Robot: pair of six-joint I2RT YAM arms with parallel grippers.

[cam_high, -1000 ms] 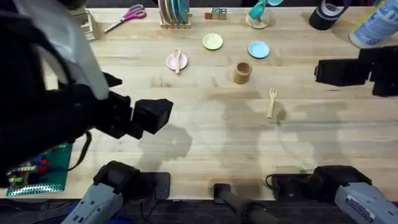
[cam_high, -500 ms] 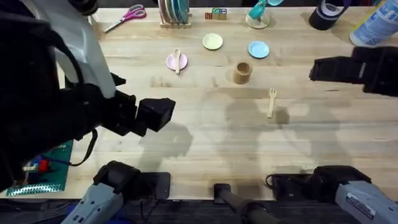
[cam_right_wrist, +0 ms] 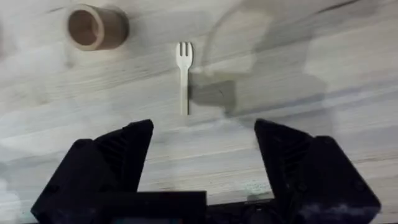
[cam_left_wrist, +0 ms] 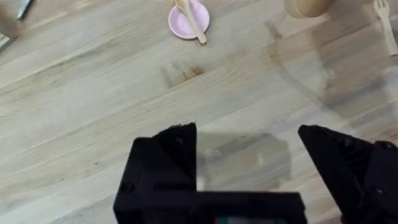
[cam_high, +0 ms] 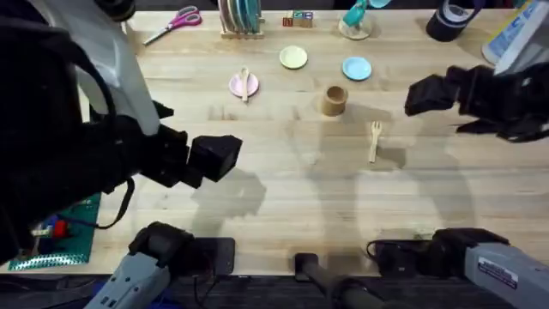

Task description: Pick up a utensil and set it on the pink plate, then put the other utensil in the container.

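Two robot arms work over a pale wooden bench (cam_high: 283, 189), seen from above. Nearest the camera, the left arm rises large and dark at the lower left, its gripper (cam_high: 225, 156) held above bare wood; the left wrist view shows its black fingers (cam_left_wrist: 166, 155) spread wide with nothing between them. At the near left edge lies a green circuit board (cam_high: 60, 236).

Farther out on the right side, the right gripper (cam_high: 420, 96) hangs above the bench, just beyond and to the right of the fork (cam_high: 375, 140). Its wrist view shows its black fingers (cam_right_wrist: 118, 152) spread apart and empty, with the fork (cam_right_wrist: 183, 74) lying flat on the wood ahead of them, tines pointing away from the arms' bases. The fork touches neither gripper.

Just beyond the fork and a little to its left stands the container (cam_high: 334, 99), a tan-brown cup, upright and open-mouthed, with nothing visible inside (cam_right_wrist: 92, 27).

Left of the container sits the pink plate (cam_high: 238, 85), the spoon (cam_high: 245, 83) lying across it with its handle reaching over the near rim. Beyond are a yellow plate (cam_high: 293, 57) and a light blue plate (cam_high: 357, 68), well apart from each other.

Along the far edge lie pink-handled scissors (cam_high: 174, 23) and a rack of dishes (cam_high: 240, 17).
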